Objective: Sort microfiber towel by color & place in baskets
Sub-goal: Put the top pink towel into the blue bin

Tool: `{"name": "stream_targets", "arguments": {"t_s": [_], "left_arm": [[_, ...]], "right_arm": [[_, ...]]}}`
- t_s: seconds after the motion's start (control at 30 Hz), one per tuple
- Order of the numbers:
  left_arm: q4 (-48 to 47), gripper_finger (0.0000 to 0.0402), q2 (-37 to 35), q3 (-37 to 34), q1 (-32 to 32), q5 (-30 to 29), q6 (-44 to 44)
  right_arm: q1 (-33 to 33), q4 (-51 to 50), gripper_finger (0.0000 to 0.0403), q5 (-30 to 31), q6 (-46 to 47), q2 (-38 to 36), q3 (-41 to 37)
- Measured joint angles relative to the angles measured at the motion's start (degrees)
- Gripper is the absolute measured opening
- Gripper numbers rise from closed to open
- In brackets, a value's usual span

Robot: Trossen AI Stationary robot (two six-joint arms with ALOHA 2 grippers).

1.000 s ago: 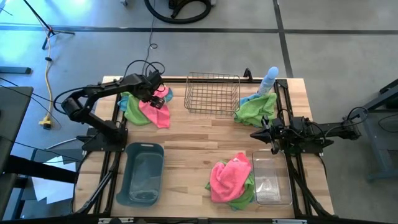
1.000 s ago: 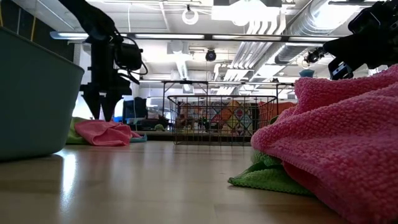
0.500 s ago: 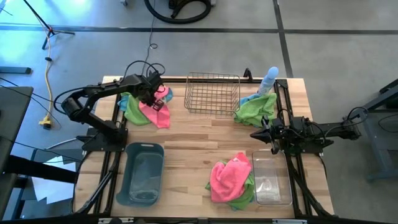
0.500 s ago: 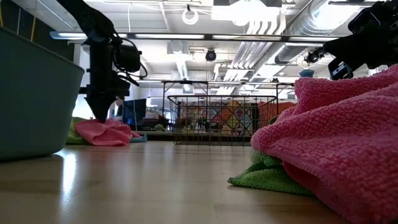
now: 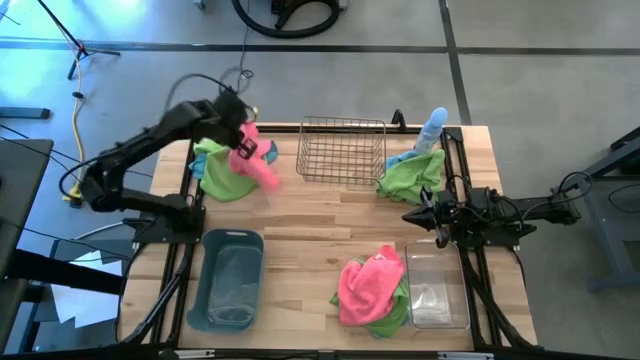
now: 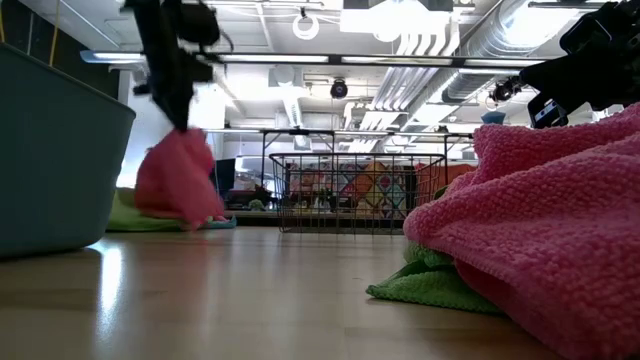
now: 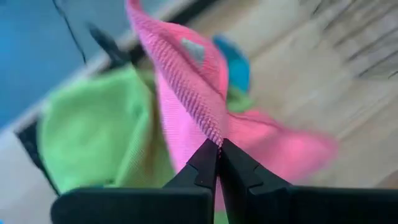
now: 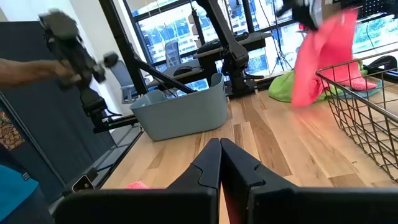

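Note:
My left gripper (image 6: 181, 118) is raised over the table's far left corner, shut on a pink towel (image 6: 180, 182) that hangs below it. The same pink towel (image 5: 254, 160) shows over a green towel (image 5: 217, 172) and a blue one (image 5: 270, 152) lying on the table. The brass wire basket (image 5: 342, 150) stands at the far middle. The grey-blue tub (image 5: 228, 278) is at the near left and the clear tub (image 5: 437, 290) at the near right. My right gripper (image 5: 410, 215) waits shut at the right, above the table. My left gripper pinches a raised fold (image 7: 209, 122) of the pink towel between its two fingertips (image 7: 205, 163), coming from above and pointing down. The towel hangs slack below the fingers. Whether its lower end (image 6: 203, 220) still touches the towels beneath, I cannot tell.
A pile of pink and green towels (image 5: 372, 290) lies at the near middle, beside the clear tub. Another green towel (image 5: 412, 172) with a blue one lies at the far right, by a pale blue spray bottle (image 5: 433, 125). Bare wood lies in the middle of the table.
My left gripper has come down onto the pink towel, shut on it and then risen. The towel, which lay spread on the green one, is now drawn up into a hanging bunch.

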Motion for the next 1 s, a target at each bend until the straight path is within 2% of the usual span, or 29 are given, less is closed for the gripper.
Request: {"name": "stream_targets", "arguments": {"t_s": [0.33, 0.57, 0.77, 0.9, 1.0], "left_arm": [[-1.2, 0.0, -2.7, 21.7, -3.3, -1.3, 5.0], [-1.3, 0.0, -2.5, 28.4, -7.4, -1.5, 7.4], [-4.4, 0.0, -3.3, 33.3, -13.1, 4.8, 7.5], [-10.3, 0.0, -4.1, 36.9, -19.0, 9.4, 7.9], [-12.5, 0.0, -5.8, 37.5, -24.7, 12.2, 4.8]], "right_arm": [[0.0, 0.0, 0.0, 0.0, 0.0, 0.0, 0.0], [0.0, 0.0, 0.0, 0.0, 0.0, 0.0, 0.0], [0.0, 0.0, 0.0, 0.0, 0.0, 0.0, 0.0], [0.0, 0.0, 0.0, 0.0, 0.0, 0.0, 0.0], [0.0, 0.0, 0.0, 0.0, 0.0, 0.0, 0.0]]}}
